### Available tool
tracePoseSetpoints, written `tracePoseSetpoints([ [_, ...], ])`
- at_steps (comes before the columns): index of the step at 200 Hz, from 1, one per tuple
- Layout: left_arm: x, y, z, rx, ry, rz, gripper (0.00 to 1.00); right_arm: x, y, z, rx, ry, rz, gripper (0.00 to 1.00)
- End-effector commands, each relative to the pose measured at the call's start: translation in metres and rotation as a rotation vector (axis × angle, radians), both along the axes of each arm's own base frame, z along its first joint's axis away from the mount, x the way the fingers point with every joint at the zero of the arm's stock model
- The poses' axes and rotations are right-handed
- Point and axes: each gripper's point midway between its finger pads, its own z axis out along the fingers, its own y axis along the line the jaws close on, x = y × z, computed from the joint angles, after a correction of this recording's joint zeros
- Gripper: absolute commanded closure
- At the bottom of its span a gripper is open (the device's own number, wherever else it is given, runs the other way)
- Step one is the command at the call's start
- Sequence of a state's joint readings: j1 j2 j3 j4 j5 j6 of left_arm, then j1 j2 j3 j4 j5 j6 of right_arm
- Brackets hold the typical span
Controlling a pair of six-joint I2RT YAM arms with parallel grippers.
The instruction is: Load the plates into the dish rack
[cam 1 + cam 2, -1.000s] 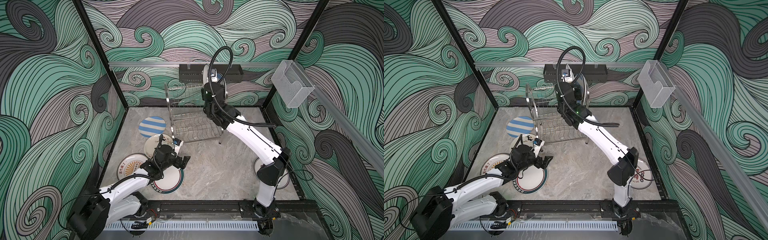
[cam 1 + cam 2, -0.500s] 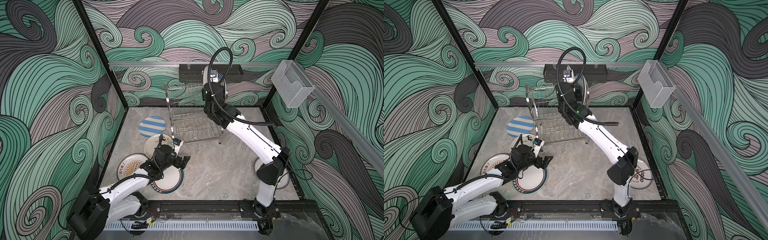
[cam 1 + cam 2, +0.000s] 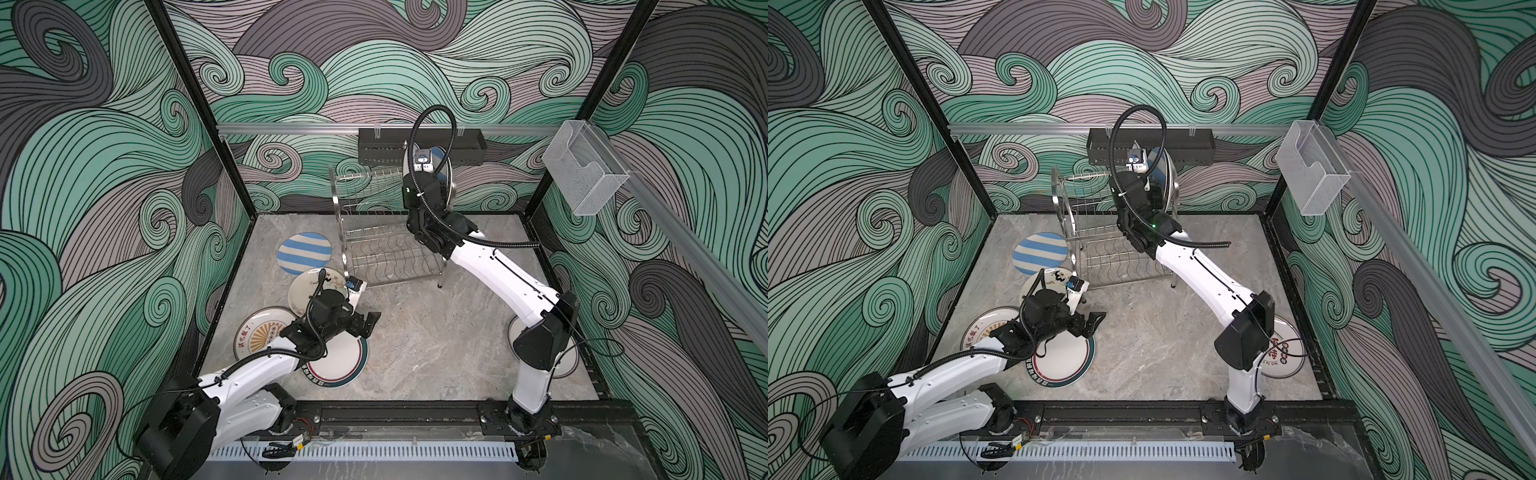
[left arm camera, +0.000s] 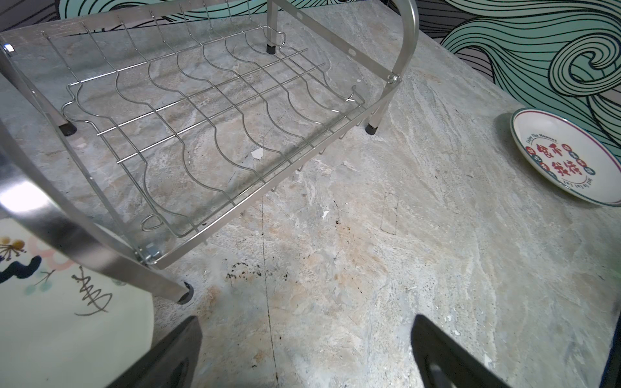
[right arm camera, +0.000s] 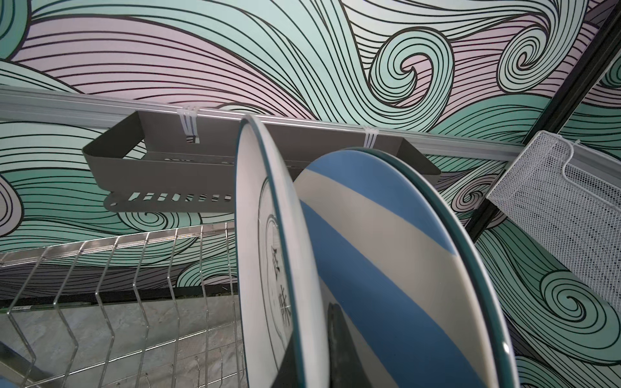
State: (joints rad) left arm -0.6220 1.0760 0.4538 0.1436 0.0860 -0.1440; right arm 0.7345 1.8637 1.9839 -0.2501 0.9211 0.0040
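The steel dish rack [image 3: 386, 249] [image 3: 1100, 253] stands at the back of the table. My right gripper [image 5: 312, 352] is shut on a white teal-rimmed plate [image 5: 265, 235], held upright on edge at the rack's upper tier beside a blue-striped plate [image 5: 386, 268] standing there. My left gripper [image 4: 305, 352] [image 3: 370, 322] hangs open and empty over bare table in front of the rack. Flat on the table lie another striped plate [image 3: 303, 252], a cartoon plate [image 3: 307, 286], a sunburst plate [image 3: 257, 336], a teal-rimmed plate [image 3: 340, 361] and a red-lettered plate [image 4: 564, 158] [image 3: 1283, 353] under the right arm.
A black perforated tray [image 3: 419, 145] hangs on the back rail just behind the rack's top. A white metal mesh basket is fixed to the right rail. Bare marble lies between the rack and the front edge.
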Motion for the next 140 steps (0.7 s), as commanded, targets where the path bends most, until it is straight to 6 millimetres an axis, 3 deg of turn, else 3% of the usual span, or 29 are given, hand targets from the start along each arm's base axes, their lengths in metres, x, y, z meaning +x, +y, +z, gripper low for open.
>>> tracePoseSetpoints([
  [1,0.004,0.002,0.004,-0.01,-0.015,0.015,0.01,0.0,-0.006,0.008,0.041,-0.029,-0.01,0.95],
  [140,0.003,0.001,0.006,-0.014,-0.015,0.009,0.02,-0.012,-0.01,0.038,0.009,-0.046,0.038,0.67],
])
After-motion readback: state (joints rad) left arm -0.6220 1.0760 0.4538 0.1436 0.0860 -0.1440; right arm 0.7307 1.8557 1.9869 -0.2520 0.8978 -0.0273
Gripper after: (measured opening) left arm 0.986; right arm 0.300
